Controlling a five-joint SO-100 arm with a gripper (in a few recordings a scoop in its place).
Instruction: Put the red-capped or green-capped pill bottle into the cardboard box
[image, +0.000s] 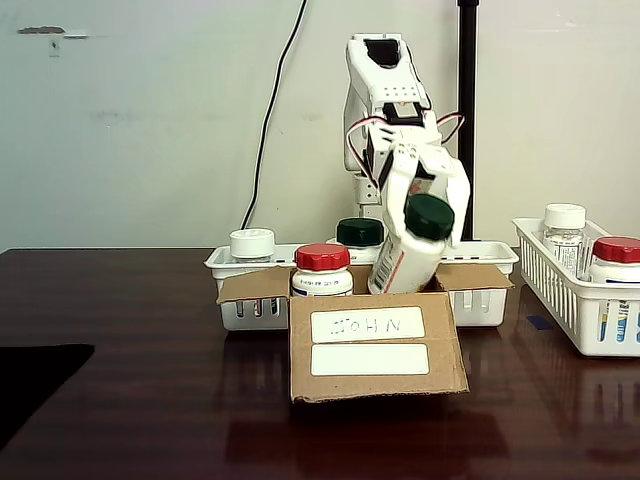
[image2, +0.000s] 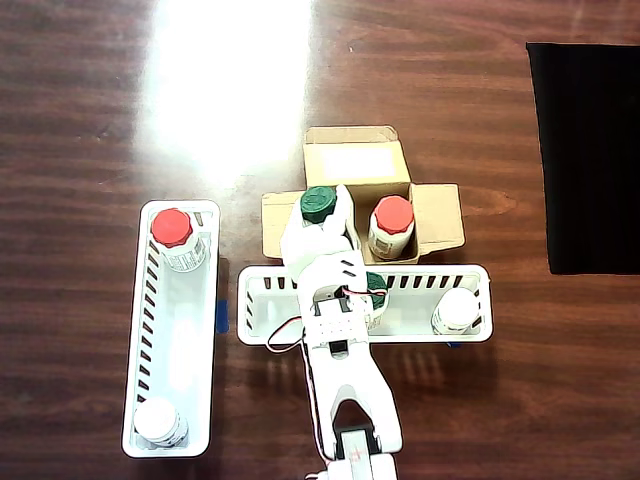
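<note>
The brown cardboard box stands at the table's middle with its flaps open and two white labels on its front. A red-capped pill bottle stands upright inside it. My gripper is opening around a green-capped pill bottle near its cap. That bottle is tilted, and its lower end dips into the box beside the red-capped one.
Behind the box is a white slotted basket holding another green-capped bottle and a white-capped one. A second basket holds a red-capped bottle and a white-capped bottle. A black mat lies at the side.
</note>
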